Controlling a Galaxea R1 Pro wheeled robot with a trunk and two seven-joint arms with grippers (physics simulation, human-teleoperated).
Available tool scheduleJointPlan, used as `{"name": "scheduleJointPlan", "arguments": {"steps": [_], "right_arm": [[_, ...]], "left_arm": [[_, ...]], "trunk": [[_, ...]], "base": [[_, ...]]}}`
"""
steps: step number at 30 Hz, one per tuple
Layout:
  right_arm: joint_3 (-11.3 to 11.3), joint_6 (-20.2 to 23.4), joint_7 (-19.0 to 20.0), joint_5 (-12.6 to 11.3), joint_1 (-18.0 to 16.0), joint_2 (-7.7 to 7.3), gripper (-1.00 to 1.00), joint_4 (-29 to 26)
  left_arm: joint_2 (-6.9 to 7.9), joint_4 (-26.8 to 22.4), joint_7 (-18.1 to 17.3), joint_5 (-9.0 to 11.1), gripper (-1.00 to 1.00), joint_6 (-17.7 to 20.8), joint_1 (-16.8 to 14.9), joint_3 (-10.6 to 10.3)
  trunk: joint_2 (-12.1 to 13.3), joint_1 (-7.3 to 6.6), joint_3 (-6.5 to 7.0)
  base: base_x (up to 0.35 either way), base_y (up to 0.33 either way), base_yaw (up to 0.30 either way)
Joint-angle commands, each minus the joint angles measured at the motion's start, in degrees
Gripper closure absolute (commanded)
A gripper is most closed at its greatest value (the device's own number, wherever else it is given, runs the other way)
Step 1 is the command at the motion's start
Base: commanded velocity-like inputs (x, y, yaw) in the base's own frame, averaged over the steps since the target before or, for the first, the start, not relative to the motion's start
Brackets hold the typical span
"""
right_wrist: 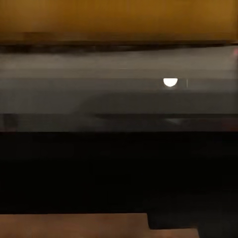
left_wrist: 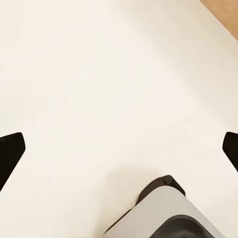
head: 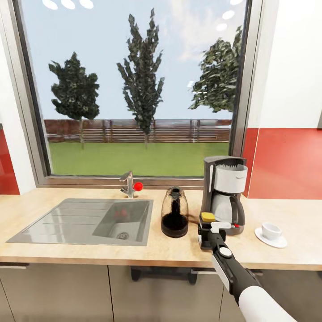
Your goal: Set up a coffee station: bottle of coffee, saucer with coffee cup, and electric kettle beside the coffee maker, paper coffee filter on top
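right arm: white shell | black forearm (1 white disc)

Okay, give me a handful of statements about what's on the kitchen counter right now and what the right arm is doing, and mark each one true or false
1. The coffee cup sits on the saucer. True.
2. The electric kettle stands to the right of the coffee maker. False: it stands to its left, between the sink and the coffee maker.
3. The right gripper is at the bottle of coffee, just in front of the coffee maker. True; the head view does not show whether it grips the bottle.
4. The saucer lies in the sink. False: it lies on the kitchen countertop, right of the coffee maker.
5. The tap has a red knob. True.
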Motion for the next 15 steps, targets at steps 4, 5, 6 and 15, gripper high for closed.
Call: {"name": "scheduleJointPlan", "arguments": {"steps": [4, 5, 6, 15], "right_arm": [[0.33, -0.14, -0.42, -0.45, -0.02, -0.06, -1.0, 1.17], [0.33, -0.13, -0.42, -0.45, -0.02, -0.08, -1.0, 1.17], [0.33, -0.11, -0.42, -0.45, -0.02, -0.07, -1.0, 1.17], [0.33, -0.18, -0.41, -0.45, -0.02, -0.04, -1.0, 1.17]], "left_arm": [[-0.23, -0.03, -0.23, 0.61, -1.0, -0.41, 0.01, -0.46], [-0.27, -0.03, -0.23, 0.61, -1.0, -0.42, 0.01, -0.46], [-0.3, -0.03, -0.23, 0.61, -1.0, -0.43, 0.01, -0.46], [-0.35, -0.03, -0.23, 0.61, -1.0, -0.44, 0.01, -0.46]], "trunk": [[-0.04, 0.01, -0.08], [-0.04, 0.01, -0.08], [-0.04, 0.01, -0.08], [-0.04, 0.01, -0.08]], "base": [[0.0, 0.0, 0.0], [0.0, 0.0, 0.0], [0.0, 0.0, 0.0], [0.0, 0.0, 0.0]]}}
